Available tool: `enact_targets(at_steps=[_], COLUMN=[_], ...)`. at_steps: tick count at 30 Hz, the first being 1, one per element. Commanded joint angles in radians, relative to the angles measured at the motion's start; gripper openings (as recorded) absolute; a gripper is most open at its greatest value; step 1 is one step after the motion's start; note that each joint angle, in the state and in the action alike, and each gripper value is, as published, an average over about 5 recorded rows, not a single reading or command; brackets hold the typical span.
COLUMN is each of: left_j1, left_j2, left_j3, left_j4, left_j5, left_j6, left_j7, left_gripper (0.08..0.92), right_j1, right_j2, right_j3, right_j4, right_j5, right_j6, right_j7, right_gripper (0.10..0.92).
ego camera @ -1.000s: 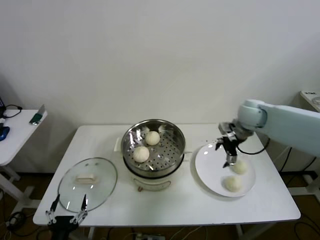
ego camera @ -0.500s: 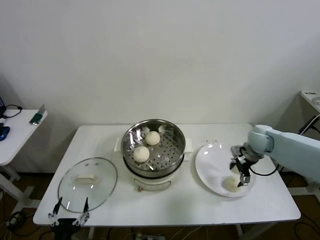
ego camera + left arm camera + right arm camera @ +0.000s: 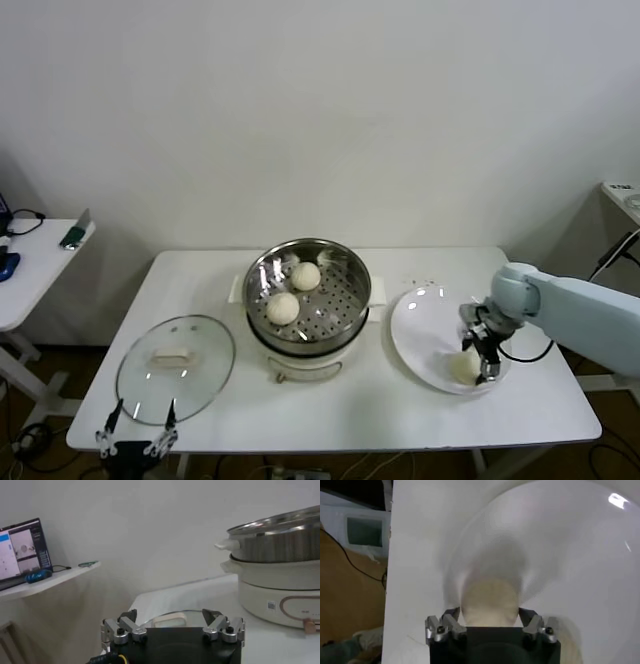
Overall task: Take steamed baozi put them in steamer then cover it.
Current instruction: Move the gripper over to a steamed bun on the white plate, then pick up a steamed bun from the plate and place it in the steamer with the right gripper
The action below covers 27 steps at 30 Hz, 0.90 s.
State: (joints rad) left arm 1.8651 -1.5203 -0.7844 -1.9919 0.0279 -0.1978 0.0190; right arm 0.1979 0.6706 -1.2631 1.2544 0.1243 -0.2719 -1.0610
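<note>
Right gripper [image 3: 484, 362] low over the white plate [image 3: 420, 330], a bun [image 3: 488, 602] directly between its fingers; jaws straddle it, grip probably not closed yet. Two buns [image 3: 283, 307] in steamer [image 3: 345, 262]. Left gripper [image 3: 135, 438] parked, spread, near the lid [image 3: 175, 355]

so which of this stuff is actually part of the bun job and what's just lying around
Part of the job:
- two baozi in the steamer
- baozi on the plate, right gripper around it
- glass cover on the table
- left gripper, parked by the cover
- white plate

Just lying about:
- side table
- laptop
</note>
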Motion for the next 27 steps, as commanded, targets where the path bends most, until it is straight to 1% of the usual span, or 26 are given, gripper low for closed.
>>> enact_targets(at_steps=[1,6,11,13,19,27], left_j1=[0.0,0.001,0.0,0.0,-0.001,0.001], left_j2=[0.0,0.001,0.0,0.0,-0.001,-0.001], left_j3=[0.001,0.002,0.008,0.008,0.009,0.011], left_j4=[-0.002,-0.003,-0.003,-0.003,-0.007,-0.007], left_j5=[0.004,0.004,0.007,0.008,0.009,0.011], left_j6=[0.0,0.0,0.0,0.001,0.002,0.002], left_j7=[0.0,0.0,0.0,0.0,0.001,0.001], left_gripper=[0.823,0.823,0.823,0.823,0.823,0.823], right_j1=[-0.017,0.018,0.127,0.207,0.456,0.647], right_j2=[0.008,0.014,0.041,0.065,0.172,0.317], right_j3=[0.011,0.002,-0.045,-0.088,-0.205,-0.228], right_j4=[-0.02,-0.027,-0.025,-0.014,0.026,0.049], right_j5=[-0.008,0.001,0.005,0.0,-0.043,-0.029], right_j6=[0.009,0.036,0.107,0.165,0.409,0.596], right_j7=[-0.001,-0.007,-0.022,-0.034,-0.075,-0.095], right_gripper=[0.738,0.717,0.713,0.712,0.712,0.713])
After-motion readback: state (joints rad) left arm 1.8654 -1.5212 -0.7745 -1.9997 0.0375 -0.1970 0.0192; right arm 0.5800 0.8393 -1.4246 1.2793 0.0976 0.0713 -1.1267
